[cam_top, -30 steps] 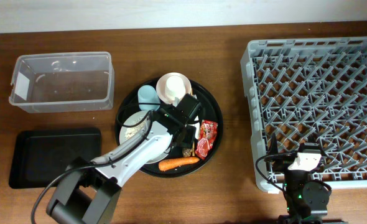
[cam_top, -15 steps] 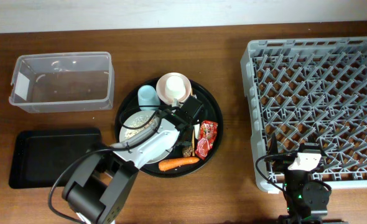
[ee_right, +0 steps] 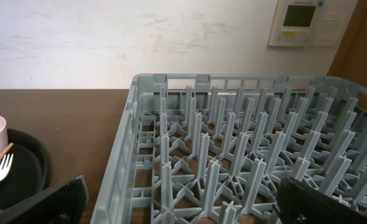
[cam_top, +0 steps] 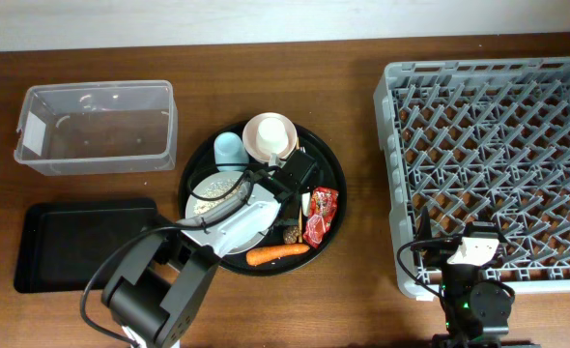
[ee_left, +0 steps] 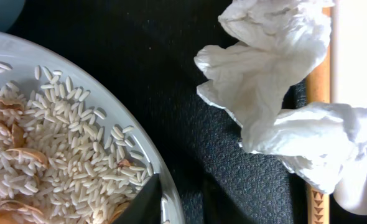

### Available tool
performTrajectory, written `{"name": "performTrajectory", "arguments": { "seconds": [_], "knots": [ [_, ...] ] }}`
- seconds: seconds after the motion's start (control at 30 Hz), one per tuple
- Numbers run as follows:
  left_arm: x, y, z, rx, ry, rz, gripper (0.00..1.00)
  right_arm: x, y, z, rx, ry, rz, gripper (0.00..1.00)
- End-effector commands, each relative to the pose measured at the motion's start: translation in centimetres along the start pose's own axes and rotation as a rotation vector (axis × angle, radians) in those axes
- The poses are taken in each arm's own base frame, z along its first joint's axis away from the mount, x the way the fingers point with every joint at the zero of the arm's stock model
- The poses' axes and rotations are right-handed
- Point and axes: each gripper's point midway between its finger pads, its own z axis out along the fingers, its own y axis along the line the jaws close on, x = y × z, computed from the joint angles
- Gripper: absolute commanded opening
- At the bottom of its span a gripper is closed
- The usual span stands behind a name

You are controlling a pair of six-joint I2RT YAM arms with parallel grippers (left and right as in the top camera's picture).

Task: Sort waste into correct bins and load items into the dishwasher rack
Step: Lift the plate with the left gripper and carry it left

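The pale grey plate [ee_left: 147, 163] holds rice [ee_left: 46, 143]. My left gripper [ee_left: 180, 205] straddles its right rim, one finger over the rice and the other outside on the round black tray; whether the narrow jaws are clamped does not show. Crumpled white tissue [ee_left: 277, 93] lies just beyond, across a chopstick [ee_left: 317, 81]. In the overhead view the left arm [cam_top: 237, 217] covers part of the plate [cam_top: 208, 193]. My right gripper [ee_right: 183, 202] hangs open and empty over the near-left corner of the dishwasher rack [ee_right: 233, 149].
The round black tray [cam_top: 335, 174] also carries a pink bowl [cam_top: 270, 137], blue cup [cam_top: 229, 148], red wrapper [cam_top: 321, 215], brown lump [cam_top: 292, 234] and carrot [cam_top: 278, 254]. A clear tub [cam_top: 97, 126] and flat black tray [cam_top: 82, 242] stand left; the rack [cam_top: 498, 164] stands right.
The left arm has swung and settled lower over the plate's right side. The right arm has not moved.
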Motion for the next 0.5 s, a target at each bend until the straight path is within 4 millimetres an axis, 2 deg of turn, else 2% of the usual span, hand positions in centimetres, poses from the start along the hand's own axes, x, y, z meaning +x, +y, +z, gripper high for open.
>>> {"name": "performTrajectory", "arguments": {
  "seconds": [0.0,0.07,0.13,0.47],
  "knots": [
    [0.20,0.20,0.68,-0.024,0.008,0.005,0.15,0.34,-0.11,0.03,0.004,0.006,-0.003,0.99],
    [0.20,0.20,0.68,-0.023,0.008,0.005,0.05,0.34,-0.11,0.03,0.004,0.005,-0.003,0.99],
    [0.19,0.19,0.67,-0.023,0.007,0.004,0.01,0.34,-0.11,0.03,0.004,0.005,-0.003,0.99],
    [-0.18,-0.03,-0.25,-0.028,0.018,0.016,0.01,0.34,-0.11,0.03,0.004,0.006,-0.003,0.99]
  ]
}}
